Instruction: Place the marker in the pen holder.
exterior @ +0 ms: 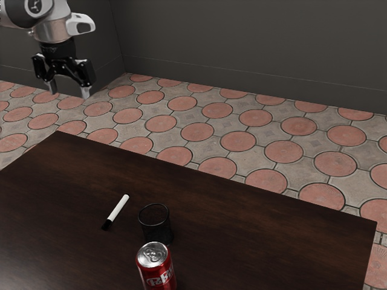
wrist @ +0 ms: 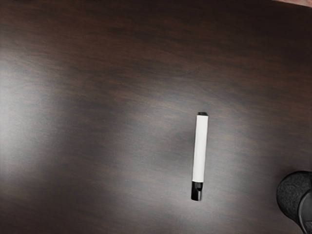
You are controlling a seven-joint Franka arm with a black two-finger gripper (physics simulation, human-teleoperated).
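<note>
Dark bench (exterior: 260,229) supports marker (exterior: 117,211) near pen holder (exterior: 158,233); your jaws stand wide. Grip its white barrel (wrist: 200,148), likely light and stiff, midway.

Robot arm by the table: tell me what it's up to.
The arm is handling nothing right now. Its gripper hangs raised, jaws apart with nothing between them. The marker lies on the table, outside the pen holder it is meant for. A red soda can stands close by the holder.
</note>
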